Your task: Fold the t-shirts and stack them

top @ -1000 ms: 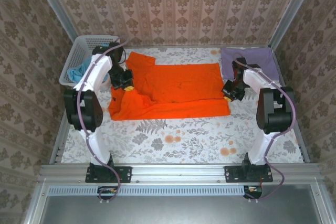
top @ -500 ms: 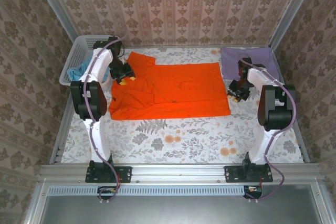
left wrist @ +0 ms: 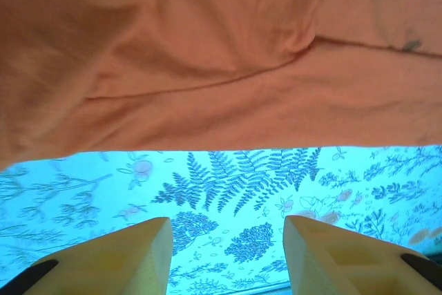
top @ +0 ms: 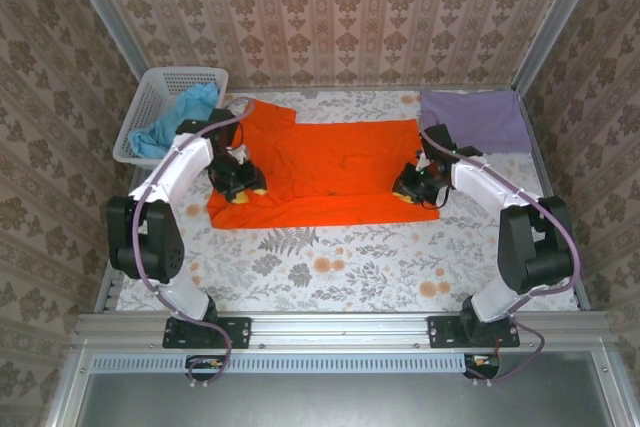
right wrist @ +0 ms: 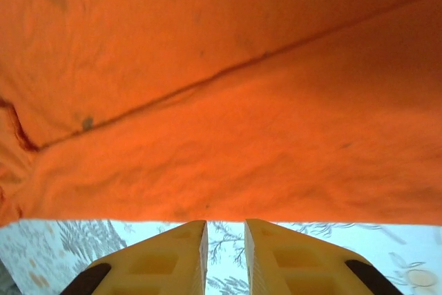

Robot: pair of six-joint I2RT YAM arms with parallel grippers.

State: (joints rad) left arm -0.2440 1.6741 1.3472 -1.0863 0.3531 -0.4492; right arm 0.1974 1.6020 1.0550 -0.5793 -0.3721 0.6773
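On the flower-printed table [top: 340,267], two arms reach in from the near edge toward an orange t-shirt [top: 340,172] spread flat across the middle, its length running left to right.

The left gripper [top: 248,187] hangs low over the shirt's near left corner. In its wrist view the yellow fingers [left wrist: 131,257] stand well apart with nothing between them. A strip of bare printed cloth lies just ahead of them, and the shirt's near hem lies just beyond that strip, not touching the fingertips.

The right gripper [top: 408,192] sits over the near right corner of the same shirt. In its wrist view the two fingers [right wrist: 166,260] are drawn close, with a narrow slit left between them and no fabric pinched in it. The orange hem runs just past the fingertips; whether they touch it cannot be told.

A long crease runs along the shirt a little in from its near hem. A sleeve sticks out at the far left end of the garment.

Farther back on the left, a white lattice basket [top: 165,82] stands at the table's far left corner with a light blue t-shirt [top: 185,112] heaped inside and spilling toward its right rim. In the far right corner a lavender t-shirt [top: 480,117] lies folded flat, near the orange shirt's far right corner.
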